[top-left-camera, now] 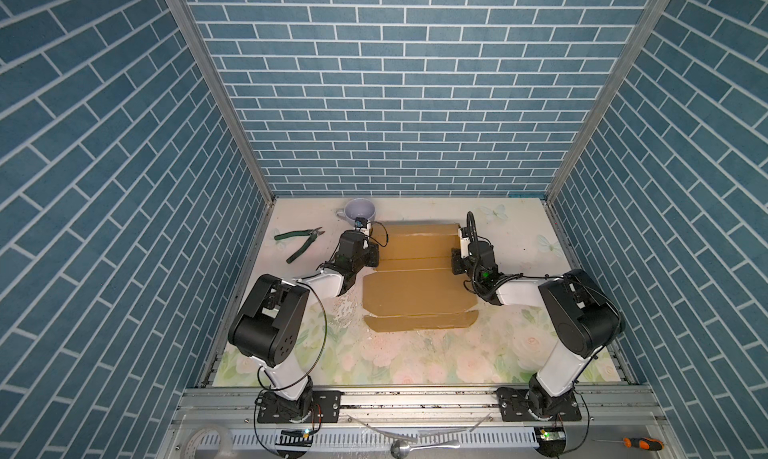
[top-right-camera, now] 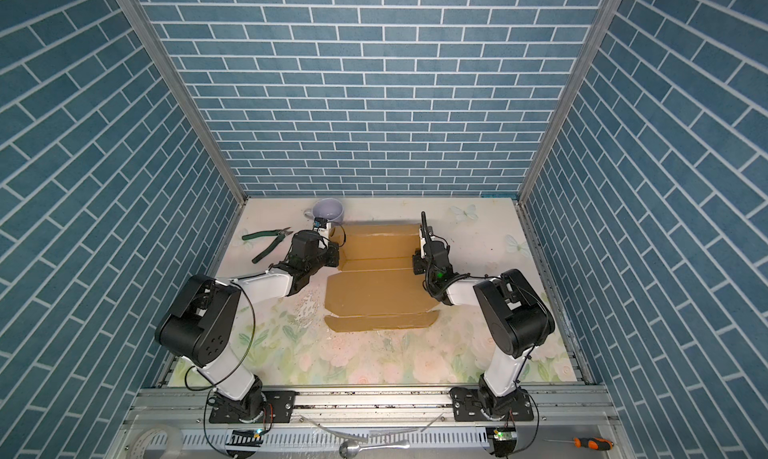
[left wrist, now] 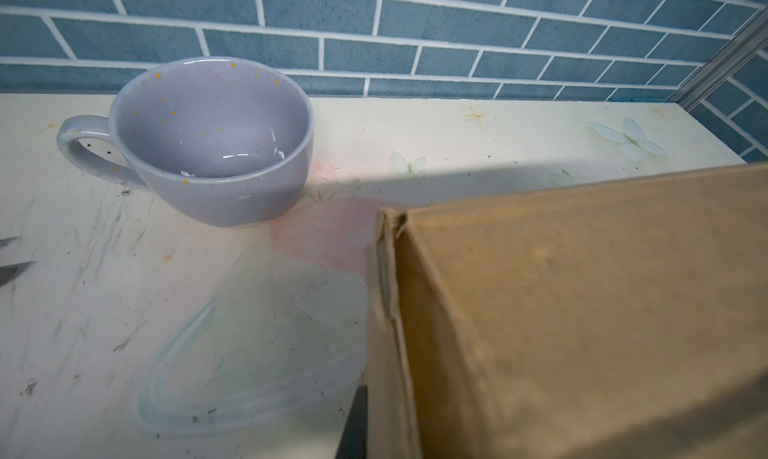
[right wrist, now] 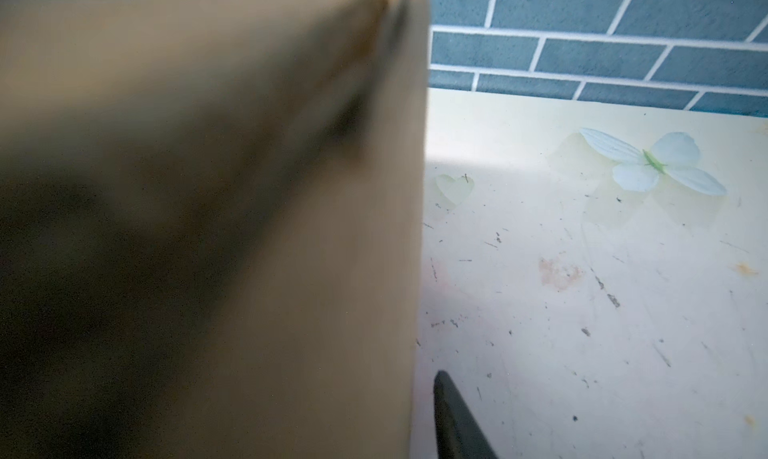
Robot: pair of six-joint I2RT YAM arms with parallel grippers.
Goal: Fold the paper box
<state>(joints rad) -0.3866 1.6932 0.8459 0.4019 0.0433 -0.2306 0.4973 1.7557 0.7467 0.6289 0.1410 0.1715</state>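
The paper box (top-left-camera: 415,288) is lying at rear centre of the floral table (top-left-camera: 415,361), side walls standing up. The left gripper (top-left-camera: 374,256) is clamping its left wall; the right gripper (top-left-camera: 457,265) is flanking the right wall, grip indiscernible.

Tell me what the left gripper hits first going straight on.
Likely only table, then the brick wall: the left gripper seems to pinch the paper box, with the lilac cup just off that line. Clearance unclear.
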